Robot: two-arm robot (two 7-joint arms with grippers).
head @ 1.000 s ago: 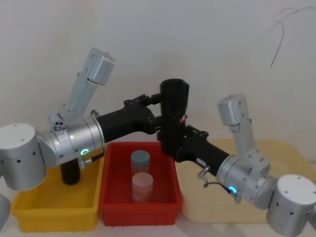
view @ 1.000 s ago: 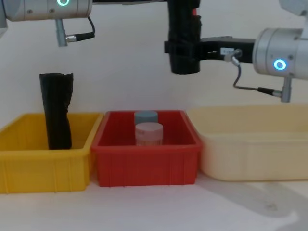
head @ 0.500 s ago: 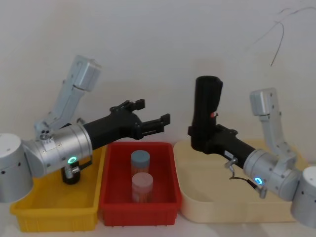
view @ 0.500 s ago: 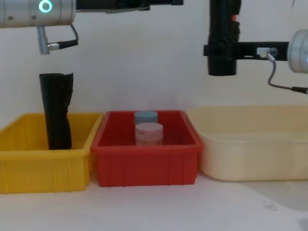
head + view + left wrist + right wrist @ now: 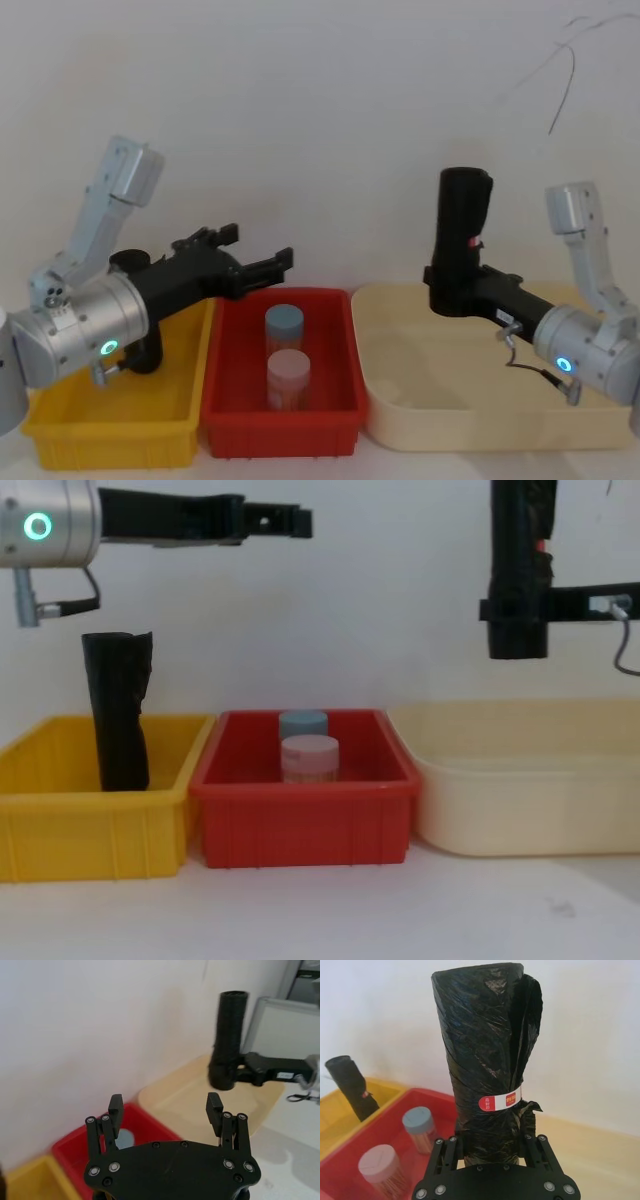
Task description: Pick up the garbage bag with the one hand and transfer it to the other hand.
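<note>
In the chest view the garbage bag [image 5: 518, 560] runs off the top edge, so its top is cut away. The right claw [image 5: 516, 610] clamped round it is cut off by the right edge. From the right wrist, the bag's foot is hidden behind the claw's black body, and the print on its red label [image 5: 499, 1101] is too small to read. In the head view the left arm [image 5: 90, 325] covers most of the other black roll [image 5: 146, 352] in the yellow bin [image 5: 60, 430]. In the chest view the red bin [image 5: 300, 825] hides the lower parts of the blue-lidded jar [image 5: 302, 723] and the pale-lidded jar [image 5: 309, 755].

The left claw [image 5: 165, 1110] is open, the red bin [image 5: 148, 1121] beyond it; farther off, the right claw [image 5: 224, 1068] grips the upright garbage bag [image 5: 230, 1020].
</note>
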